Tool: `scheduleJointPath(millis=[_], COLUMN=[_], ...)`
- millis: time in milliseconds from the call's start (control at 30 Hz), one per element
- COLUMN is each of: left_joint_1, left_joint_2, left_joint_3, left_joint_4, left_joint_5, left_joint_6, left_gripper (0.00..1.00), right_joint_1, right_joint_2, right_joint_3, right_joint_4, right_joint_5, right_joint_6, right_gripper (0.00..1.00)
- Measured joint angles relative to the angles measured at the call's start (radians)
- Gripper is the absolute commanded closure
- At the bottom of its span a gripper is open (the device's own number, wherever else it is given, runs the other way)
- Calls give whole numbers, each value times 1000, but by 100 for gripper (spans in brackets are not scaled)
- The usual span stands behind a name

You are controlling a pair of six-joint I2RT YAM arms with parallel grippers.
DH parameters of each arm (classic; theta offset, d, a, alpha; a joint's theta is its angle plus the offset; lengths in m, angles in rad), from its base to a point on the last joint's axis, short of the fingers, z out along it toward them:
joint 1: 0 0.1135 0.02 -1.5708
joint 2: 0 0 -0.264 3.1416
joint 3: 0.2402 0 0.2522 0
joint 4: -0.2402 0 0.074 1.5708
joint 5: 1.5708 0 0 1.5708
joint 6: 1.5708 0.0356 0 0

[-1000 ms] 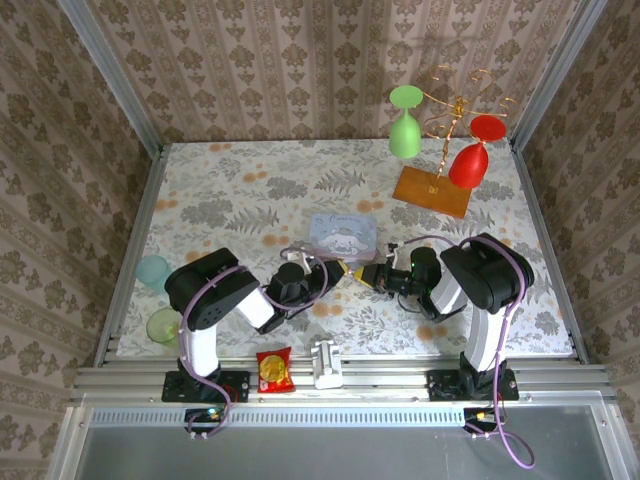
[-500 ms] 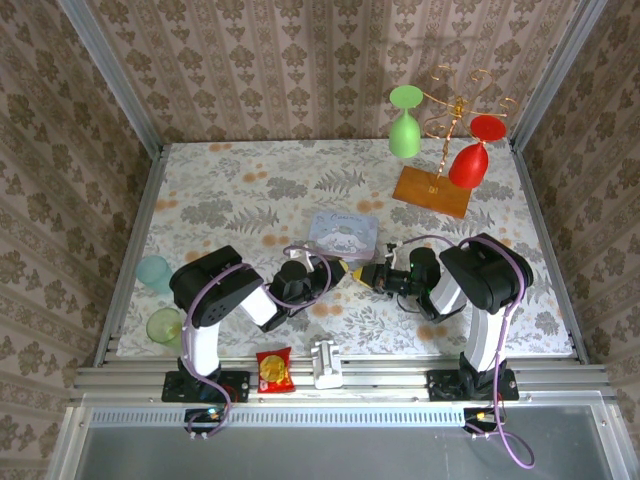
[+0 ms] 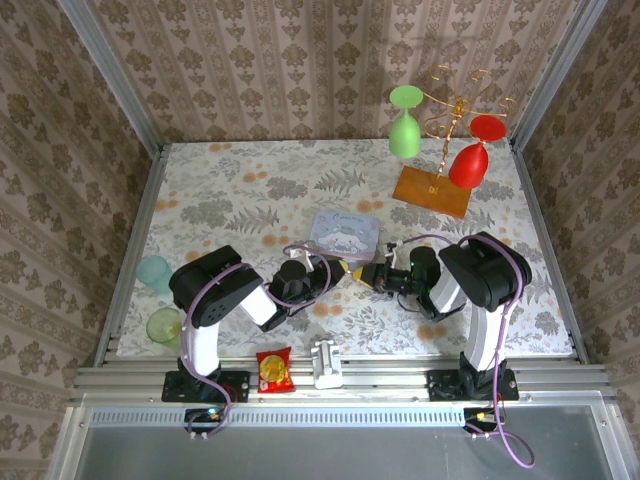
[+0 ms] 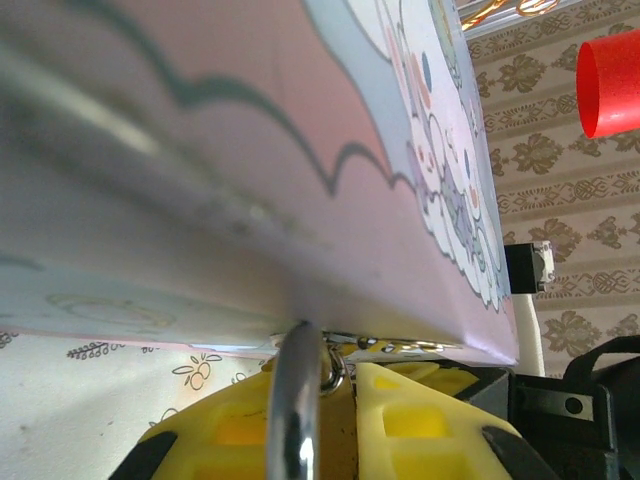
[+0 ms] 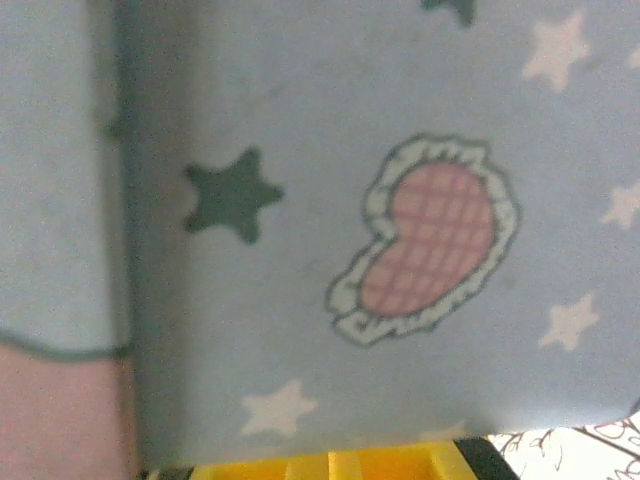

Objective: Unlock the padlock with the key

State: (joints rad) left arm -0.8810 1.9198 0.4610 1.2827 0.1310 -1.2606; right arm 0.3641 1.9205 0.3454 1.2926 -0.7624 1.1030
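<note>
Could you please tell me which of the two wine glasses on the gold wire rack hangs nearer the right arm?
The red glass, on the rack's right side, is nearer the right arm; the green glass hangs on its left.

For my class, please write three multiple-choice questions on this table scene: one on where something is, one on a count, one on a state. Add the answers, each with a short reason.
1. Where on the floral-patterned table does the pale blue rectangular cartoon tin lie?
A) near the middle
B) in the far left corner
C) at the right edge

2. How many plastic goblets hang on the gold wire rack?
A) one
B) two
C) four

3. How is the green plastic goblet placed?
A) standing upright on the table
B) lying on its side
C) hanging foot up from the rack

Answers:
1 A: the tin sits mid-table, nearer than the rack.
2 B: one green goblet and one red plastic goblet hang there.
3 C: its flat foot is at the wire, with the bowl below.
</note>
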Motion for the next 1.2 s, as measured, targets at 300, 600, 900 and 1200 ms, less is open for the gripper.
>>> scheduleJointPath(millis=[300, 600, 900, 1200], left_joint_1=[0, 6, 6, -4], left_joint_2=[-16, -16, -15, -15], left_joint_3=[6, 54, 83, 85], left_joint_4=[-26, -62, -85, -62], left_joint_5=[16, 36, 40, -2], left_joint_6=[-11, -23, -31, -56], left_gripper=[100, 100, 100, 100], right_joint_1=[-52, -81, -99, -16], right_joint_2=[24, 24, 19, -75], right_joint_3=[21, 42, 48, 29], right_joint_4=[6, 6, 8, -30], right_joint_5=[-80, -113, -111, 85], right_joint_6=[0, 8, 28, 66], right_gripper=[100, 100, 100, 100])
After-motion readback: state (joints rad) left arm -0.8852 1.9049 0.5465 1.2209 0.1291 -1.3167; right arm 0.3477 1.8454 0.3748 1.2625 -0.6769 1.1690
